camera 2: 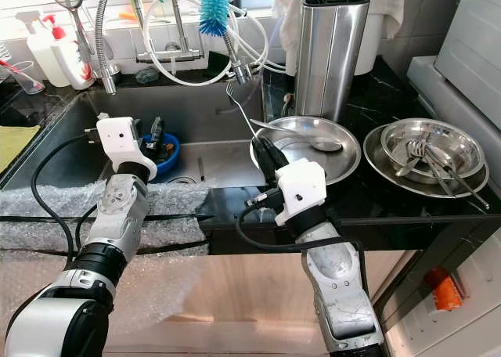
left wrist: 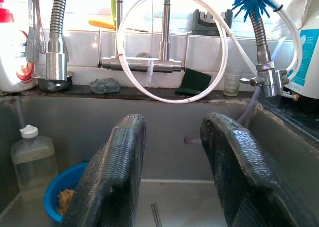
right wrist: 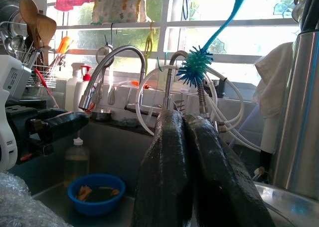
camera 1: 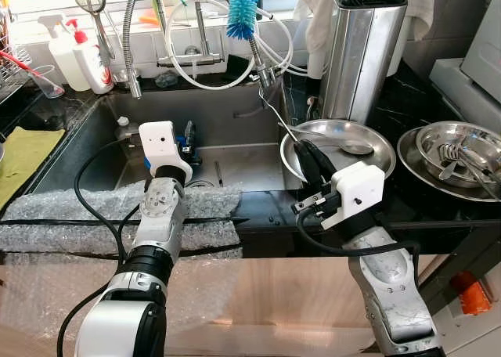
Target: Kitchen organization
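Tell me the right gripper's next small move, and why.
Probably swing the right gripper rightward toward the bowl: it is shut on a fork, and that bowl holds other cutlery.

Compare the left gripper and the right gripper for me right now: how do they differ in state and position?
The left gripper has its fingers spread apart, while the right gripper has its fingers pressed together around what looks like a thin fork handle. The left gripper hangs over the sink near the blue bowl; the right gripper sits at the sink's right edge, beside the steel plate. Both point toward the window wall.
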You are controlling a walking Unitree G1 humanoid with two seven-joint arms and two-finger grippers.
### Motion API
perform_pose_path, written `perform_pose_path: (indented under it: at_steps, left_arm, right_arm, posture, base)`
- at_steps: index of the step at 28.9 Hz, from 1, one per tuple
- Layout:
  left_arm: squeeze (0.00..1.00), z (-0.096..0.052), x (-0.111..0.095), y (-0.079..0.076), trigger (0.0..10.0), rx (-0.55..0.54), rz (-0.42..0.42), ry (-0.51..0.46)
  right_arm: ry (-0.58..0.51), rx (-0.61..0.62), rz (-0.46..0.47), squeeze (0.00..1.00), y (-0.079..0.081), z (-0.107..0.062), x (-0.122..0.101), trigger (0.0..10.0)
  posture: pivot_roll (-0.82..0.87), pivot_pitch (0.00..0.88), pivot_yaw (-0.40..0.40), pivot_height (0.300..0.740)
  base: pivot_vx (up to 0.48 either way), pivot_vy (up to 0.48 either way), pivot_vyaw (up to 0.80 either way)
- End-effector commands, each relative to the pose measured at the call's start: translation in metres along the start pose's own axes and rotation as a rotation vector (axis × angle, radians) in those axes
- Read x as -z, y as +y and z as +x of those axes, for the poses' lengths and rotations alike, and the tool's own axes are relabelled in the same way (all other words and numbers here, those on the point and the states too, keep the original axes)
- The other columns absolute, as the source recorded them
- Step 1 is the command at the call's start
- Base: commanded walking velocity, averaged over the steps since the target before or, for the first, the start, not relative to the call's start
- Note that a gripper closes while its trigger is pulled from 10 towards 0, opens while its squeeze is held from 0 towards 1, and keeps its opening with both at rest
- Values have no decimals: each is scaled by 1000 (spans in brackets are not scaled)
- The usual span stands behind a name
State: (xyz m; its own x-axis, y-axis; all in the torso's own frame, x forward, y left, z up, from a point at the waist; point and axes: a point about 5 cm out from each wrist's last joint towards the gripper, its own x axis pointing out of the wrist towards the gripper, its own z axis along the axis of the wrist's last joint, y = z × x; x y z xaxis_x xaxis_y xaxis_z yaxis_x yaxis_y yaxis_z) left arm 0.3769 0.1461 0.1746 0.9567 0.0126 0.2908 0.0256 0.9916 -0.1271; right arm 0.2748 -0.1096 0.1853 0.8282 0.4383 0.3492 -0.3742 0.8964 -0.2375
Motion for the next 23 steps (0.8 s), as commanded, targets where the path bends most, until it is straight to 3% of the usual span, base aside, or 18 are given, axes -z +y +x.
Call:
perform_pose_path:
  at_steps: [1,2,4,5,12,17,23]
  left_arm:
    - [0,5,-5,3,10000,-10,13,-11]
    - [0,5,-5,3,10000,-10,13,-11]
    - [0,7,-8,-10,10000,35,-183,8]
    - [0,8,-10,-13,10000,52,-223,6]
    - [0,8,-11,-16,10000,71,-202,-4]
    - [0,7,-12,-14,10000,74,-217,0]
    - [0,9,-14,-7,10000,27,-312,2]
  right_arm:
    - [-35,-1,3,0,0,3,-8,10000]
    - [-35,-1,3,0,0,3,-8,10000]
    - [-75,164,222,0,-23,17,-15,10000]
    - [-87,206,271,0,-29,19,-16,10000]
    - [-90,275,226,0,-41,20,-17,10000]
    - [-82,281,251,0,-44,20,-17,10000]
    - [-86,226,425,0,-36,21,-16,10000]
  posture:
    - [-56,28,101,740]
    - [-56,28,101,740]
    - [-47,9,99,740]
    - [-47,6,99,740]
    - [-49,0,99,740]
    - [-51,0,99,740]
    - [-47,2,96,740]
  base:
    - [0,0,0]
    - [0,0,0]
    - [0,0,0]
    - [0,0,0]
    - [0,0,0]
    - [0,0,0]
    - [0,0,0]
